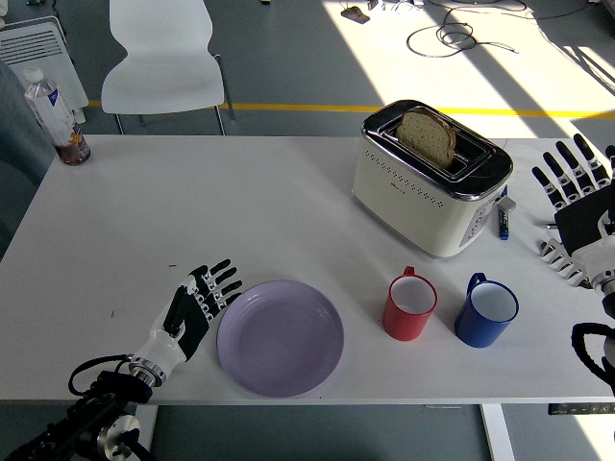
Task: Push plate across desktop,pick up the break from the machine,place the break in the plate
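A white rectangular worktop [240,206] stands on a grey floor crossed by a yellow line [288,107], with sunlight falling across the far right and a loose black cable [461,34] lying there. Behind the far edge is one white plastic chair [163,58], and at the far left corner one clear bottle with brown liquid [60,120]. On the worktop are one round lilac plate [280,337] near the front edge, one cream and chrome toaster [430,179] toward the right, with one slice of brown bread [428,136] standing upright in its slot, and two mugs side by side in front of it: one red mug [410,306] and one blue mug [486,311]. A small blue and white marker [503,215] lies just right of the toaster. The left robot hand [197,305] lies flat with fingers extended, against the plate's left rim, grasping nothing. The right robot hand [577,197] hangs at the right edge, fingers spread, empty.
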Robot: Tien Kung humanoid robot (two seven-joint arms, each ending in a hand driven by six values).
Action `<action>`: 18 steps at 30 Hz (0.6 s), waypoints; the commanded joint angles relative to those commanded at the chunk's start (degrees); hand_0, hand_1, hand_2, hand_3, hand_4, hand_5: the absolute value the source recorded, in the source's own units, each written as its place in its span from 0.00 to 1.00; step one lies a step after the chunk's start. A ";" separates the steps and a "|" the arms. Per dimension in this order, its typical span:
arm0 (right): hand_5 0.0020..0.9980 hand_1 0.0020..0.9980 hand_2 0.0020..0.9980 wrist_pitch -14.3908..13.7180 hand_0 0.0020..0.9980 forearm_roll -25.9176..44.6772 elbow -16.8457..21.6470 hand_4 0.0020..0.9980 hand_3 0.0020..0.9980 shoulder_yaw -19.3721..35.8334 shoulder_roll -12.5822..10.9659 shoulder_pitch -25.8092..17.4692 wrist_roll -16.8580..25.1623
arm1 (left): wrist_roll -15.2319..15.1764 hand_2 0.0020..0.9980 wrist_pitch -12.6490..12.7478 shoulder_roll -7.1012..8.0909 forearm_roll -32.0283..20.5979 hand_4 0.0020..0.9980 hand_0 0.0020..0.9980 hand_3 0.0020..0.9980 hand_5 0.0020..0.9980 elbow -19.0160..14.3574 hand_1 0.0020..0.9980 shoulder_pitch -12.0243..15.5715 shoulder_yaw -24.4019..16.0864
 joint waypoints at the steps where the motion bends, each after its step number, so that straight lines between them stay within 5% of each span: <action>1: 0.90 0.80 0.80 0.00 0.84 0.00 -0.01 0.53 0.80 -0.02 0.01 0.00 0.00 | 0.04 0.92 -0.09 -0.03 -0.19 0.52 0.82 0.89 1.00 0.12 0.86 -0.17 0.12; 12: 0.90 0.80 0.80 -0.03 0.84 -0.04 -0.03 0.53 0.80 -0.04 0.07 -0.04 0.01 | -0.72 0.91 0.82 -0.66 0.21 0.52 0.81 0.88 1.00 0.51 0.86 -0.79 -0.79; 18: 0.90 0.80 0.80 -0.34 0.84 -1.14 0.44 0.53 0.80 -0.39 -0.14 -0.09 -0.03 | -4.13 0.91 6.36 -2.62 4.24 0.53 0.82 0.88 1.00 -1.47 0.86 0.31 -7.05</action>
